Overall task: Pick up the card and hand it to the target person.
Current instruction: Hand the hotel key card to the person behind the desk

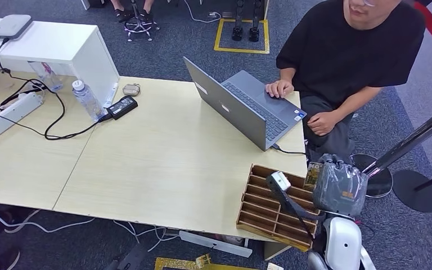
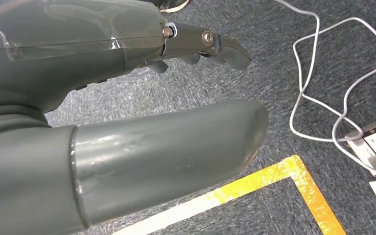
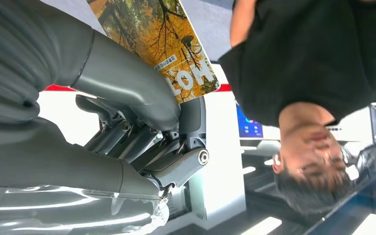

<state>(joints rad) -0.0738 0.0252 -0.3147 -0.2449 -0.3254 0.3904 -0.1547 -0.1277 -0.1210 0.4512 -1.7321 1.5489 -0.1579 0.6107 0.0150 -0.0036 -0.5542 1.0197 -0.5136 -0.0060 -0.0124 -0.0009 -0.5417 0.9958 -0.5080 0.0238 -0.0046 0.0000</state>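
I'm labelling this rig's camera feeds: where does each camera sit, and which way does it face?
Head view: high on the body, looking down at the pale wooden table, silver laptop and right hand.
Left wrist view: behind the hanging left hand, facing grey carpet.
Right wrist view: behind the right hand holding the autumn-photo card.
Head and right wrist views share the person in the black T-shirt.

the right hand (image 1: 339, 187) covers most of the card (image 1: 313, 175) beside the wooden tray (image 1: 275, 209). the card's (image 3: 159, 41) far end is cut off above the thumb (image 3: 127, 83).
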